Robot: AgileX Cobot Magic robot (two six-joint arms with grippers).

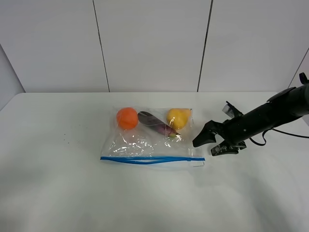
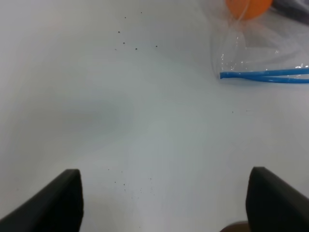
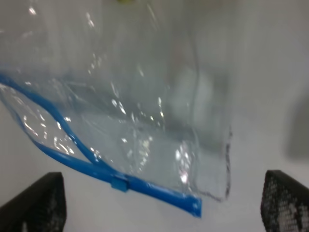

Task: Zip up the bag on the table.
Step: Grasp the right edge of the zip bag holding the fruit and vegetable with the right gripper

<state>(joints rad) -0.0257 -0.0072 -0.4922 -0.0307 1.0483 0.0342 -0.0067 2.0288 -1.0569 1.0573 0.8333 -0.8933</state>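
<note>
Bag (image 1: 152,140) lies flat on the worktop (image 1: 58,193). Its long axis runs side to side across the ext. view, straight out from the right end effector (image 1: 203,148) tips. Its near short end is just ahead of those tips, not touching.

Blue zipper strip (image 1: 145,160) runs along the long edge on the camera side. Fruit sits along the opposite long edge. The yellow fruit (image 1: 177,118) is closest to the right end effector, then the purple fruit (image 1: 155,123), w/ the orange fruit (image 1: 127,118) farthest.

Right end effector: jaws spread wide, nothing btwn them, low over the worktop.

Right wrist view adds what the ext. view only hints at. The strip splits into two blue tracks that bow apart away from the tips, w/ a small blue tab (image 3: 119,183) on the joined stretch near the bag's corner. It cuts off all fruit except a yellow sliver at the frame edge.

Left end effector (image 2: 166,205) shows only in its own wrist view: jaws fully apart, holding nothing. The bag's other short end lies ahead of it and off to one side, well apart. Two blue tracks and the orange fruit show there, plus dark specks (image 2: 135,46) on the worktop.
</note>
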